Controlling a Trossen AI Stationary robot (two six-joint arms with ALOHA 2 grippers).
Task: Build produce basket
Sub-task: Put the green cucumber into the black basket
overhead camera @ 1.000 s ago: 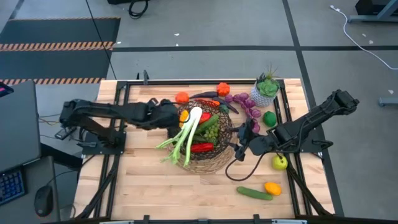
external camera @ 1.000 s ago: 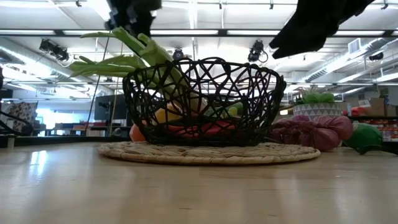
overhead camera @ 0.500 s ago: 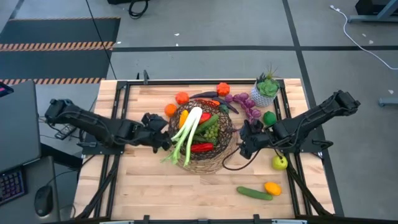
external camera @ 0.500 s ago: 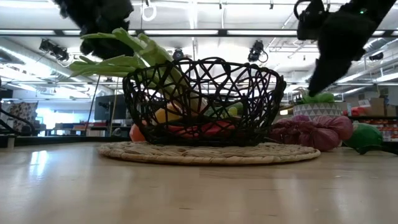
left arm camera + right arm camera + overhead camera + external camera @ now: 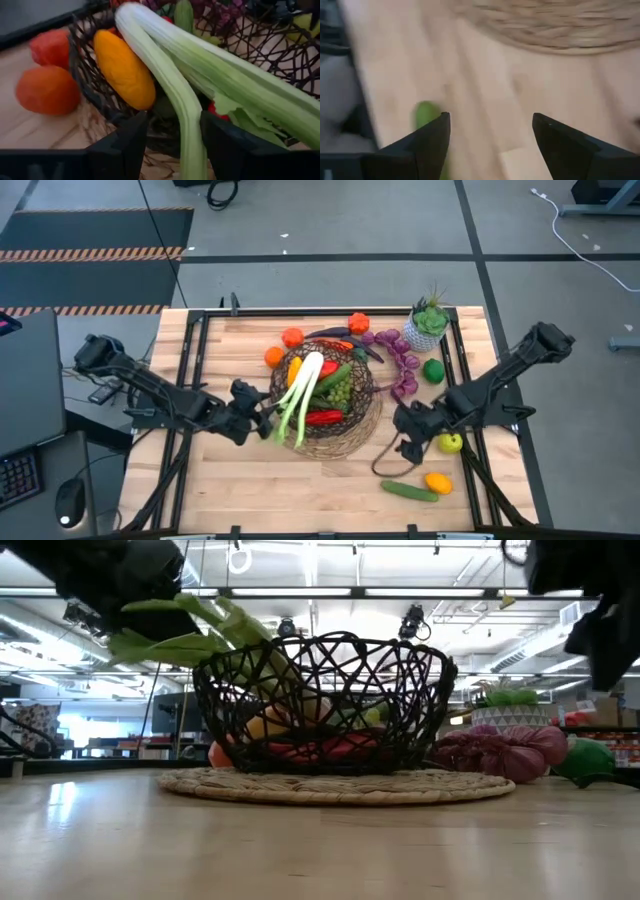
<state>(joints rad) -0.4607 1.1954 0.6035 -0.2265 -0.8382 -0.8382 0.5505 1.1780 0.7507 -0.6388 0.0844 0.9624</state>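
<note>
Leek Stalk Between Left Fingers, Right Jaws Empty

Both pairs of jaws stood apart. In the left wrist view the left gripper had the pale green stalk of the leek running between its two fingers, with a little space at each side, so a firm grip could not be confirmed. From above, the left gripper sat at the basket's left rim, where the leek hung out over the edge, its white end well inside the bowl. The right gripper hovered over bare wood to the right of the basket, its fingers spread wide on nothing; its wrist view showed a blurred green piece on the table behind the left-hand finger.

Inside the basket lay green grapes, a red pepper and a yellow-orange piece. Purple onions, two oranges and a potted plant stood behind it. An apple, a cucumber and a small orange pepper lay at the near right.
</note>
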